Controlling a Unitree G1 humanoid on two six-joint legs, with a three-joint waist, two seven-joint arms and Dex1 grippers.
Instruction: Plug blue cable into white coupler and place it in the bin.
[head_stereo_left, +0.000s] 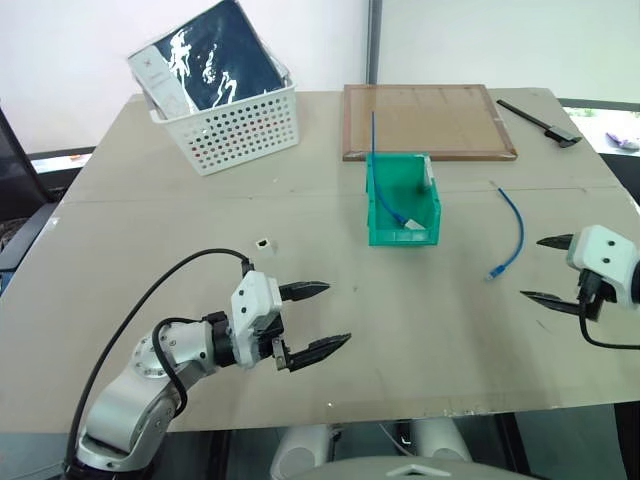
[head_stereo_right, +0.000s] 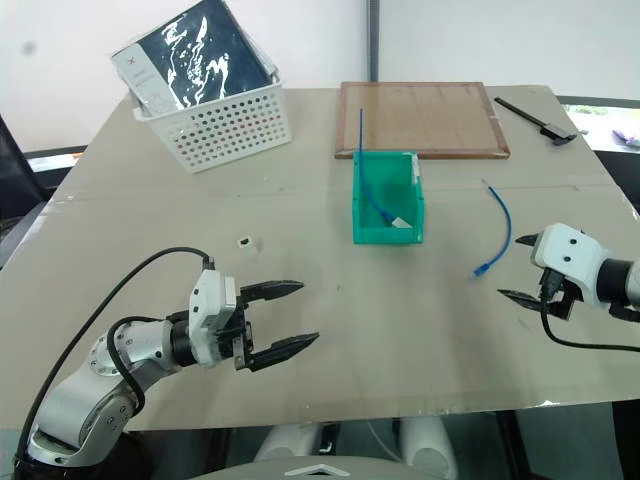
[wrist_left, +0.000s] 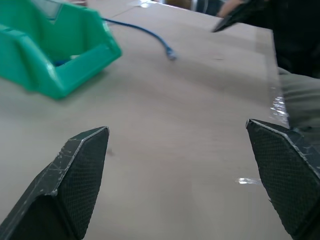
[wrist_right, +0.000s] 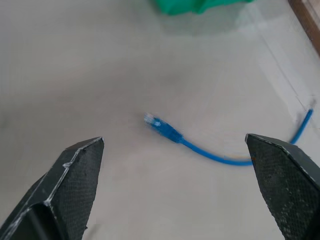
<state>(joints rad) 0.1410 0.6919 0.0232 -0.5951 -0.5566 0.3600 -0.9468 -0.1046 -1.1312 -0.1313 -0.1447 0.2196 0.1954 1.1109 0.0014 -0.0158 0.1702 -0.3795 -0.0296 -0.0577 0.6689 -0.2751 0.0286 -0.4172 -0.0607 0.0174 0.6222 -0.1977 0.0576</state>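
A short blue cable (head_stereo_left: 512, 235) lies curved on the table right of the green bin (head_stereo_left: 378, 205), its clear plug end (wrist_right: 162, 127) nearest me. The tiny white coupler (head_stereo_left: 264, 243) sits alone on the table left of the bin. Inside the bin lies another blue cable (head_stereo_left: 385, 205) with a white piece at its end. My right gripper (head_stereo_left: 532, 268) hovers open just right of the loose cable's plug, which shows between its fingers in the right wrist view. My left gripper (head_stereo_left: 338, 314) stands open and empty below and to the right of the coupler, pointing right.
A white perforated basket (head_stereo_left: 235, 125) holding a dark packet and a white remote-like device stands at the back left. A wooden board (head_stereo_left: 428, 120) lies behind the bin, with a black caliper (head_stereo_left: 540, 122) to its right. The table's front edge (head_stereo_left: 400, 415) runs just below my grippers.
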